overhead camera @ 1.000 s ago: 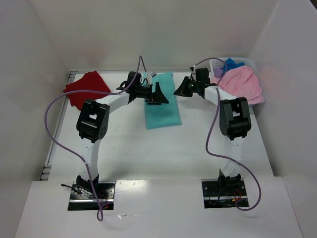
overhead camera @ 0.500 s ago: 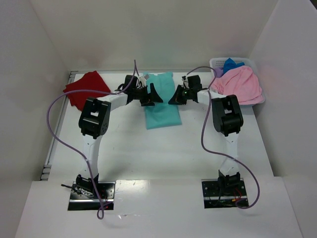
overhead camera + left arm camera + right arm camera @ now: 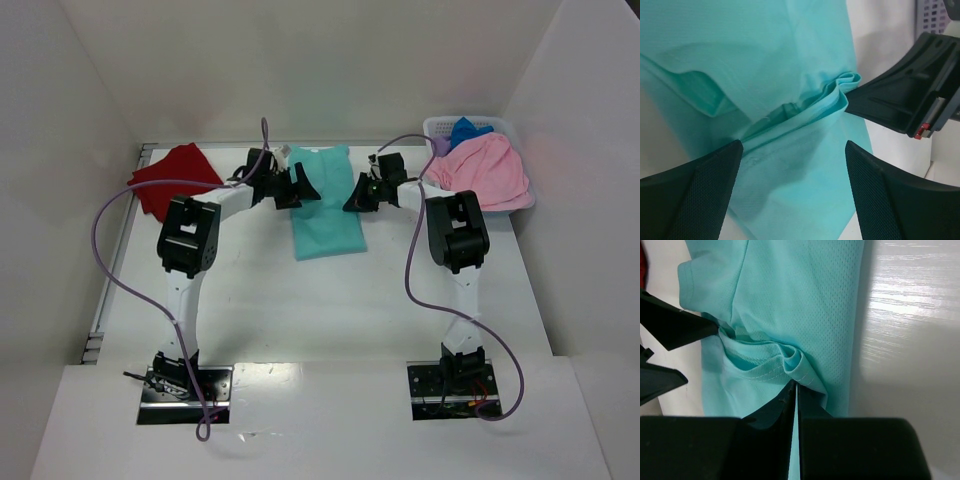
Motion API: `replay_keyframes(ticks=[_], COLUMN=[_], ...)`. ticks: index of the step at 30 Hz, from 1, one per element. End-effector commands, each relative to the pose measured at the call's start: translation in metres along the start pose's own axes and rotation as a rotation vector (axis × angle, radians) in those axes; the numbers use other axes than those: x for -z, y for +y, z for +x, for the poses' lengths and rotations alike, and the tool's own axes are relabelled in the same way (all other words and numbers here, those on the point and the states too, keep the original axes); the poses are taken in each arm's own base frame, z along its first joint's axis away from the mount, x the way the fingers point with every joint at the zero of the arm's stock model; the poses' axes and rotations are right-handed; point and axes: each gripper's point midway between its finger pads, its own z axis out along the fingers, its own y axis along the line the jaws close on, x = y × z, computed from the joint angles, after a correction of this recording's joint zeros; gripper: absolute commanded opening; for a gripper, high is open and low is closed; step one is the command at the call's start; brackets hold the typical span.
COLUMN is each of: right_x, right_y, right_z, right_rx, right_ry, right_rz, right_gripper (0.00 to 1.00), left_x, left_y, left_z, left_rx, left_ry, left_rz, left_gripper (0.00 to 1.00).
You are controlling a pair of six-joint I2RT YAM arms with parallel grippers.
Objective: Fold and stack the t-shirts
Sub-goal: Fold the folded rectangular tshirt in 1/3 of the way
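Pinch at the right gripper [image 3: 796,385]: clamped tight on a bunched fold along the right edge of the teal t-shirt [image 3: 790,300]. Left gripper [image 3: 794,147]: 2 fingers spread wide over the opposite edge, gripping nothing. Teal t-shirt laid as a long strip at the far middle of the table [image 3: 330,300]. Dark red t-shirt [image 3: 170,178] heaped at far left. Pink t-shirt [image 3: 490,168] and blue t-shirt [image 3: 468,130] piled in the white basket [image 3: 438,124] at far right.

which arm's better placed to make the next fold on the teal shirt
Right, probably: the right gripper is shut on a bunched edge of the teal shirt; the left gripper hangs open above it.
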Motion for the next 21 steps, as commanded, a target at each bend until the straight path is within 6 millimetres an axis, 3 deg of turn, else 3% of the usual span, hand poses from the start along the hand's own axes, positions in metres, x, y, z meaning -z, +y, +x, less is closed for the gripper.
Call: replay_keyframes(ticks=[1,7,11,13,15,18,21], right_x=[0.002,0.005,0.007,0.014,0.031,0.064,0.087], right_y=[-0.002,-0.016,-0.022,-0.016,0.004,0.051,0.075], right_z=[-0.015,-0.024,-0.028,-0.042,-0.058,-0.096,-0.12], right_rx=[0.038,0.046,0.04,0.049,0.059,0.121,0.172], right_ry=[-0.036,-0.065,-0.076,-0.108,-0.143,-0.246,-0.313], right_rz=[0.034,0.075,0.09,0.08,0.035,-0.051,-0.058], right_gripper=[0.09,0.09,0.09,0.09,0.09,0.1,0.14], left_x=[-0.001,0.007,0.013,0.02,0.03,0.049,0.07], left_y=[0.018,0.028,0.018,0.006,0.0,-0.023,-0.032], left_z=[-0.008,-0.016,-0.023,-0.03,-0.041,-0.058,-0.069], left_rx=[0.027,0.011,-0.02,-0.045,-0.066,-0.144,-0.184], left_ry=[-0.023,-0.043,-0.053,-0.067,-0.093,-0.139,-0.17], left_rz=[-0.071,-0.109,-0.092,-0.072,-0.065,-0.042,-0.075], left_gripper=[0.91,0.94,0.94,0.94,0.95,0.99,0.99])
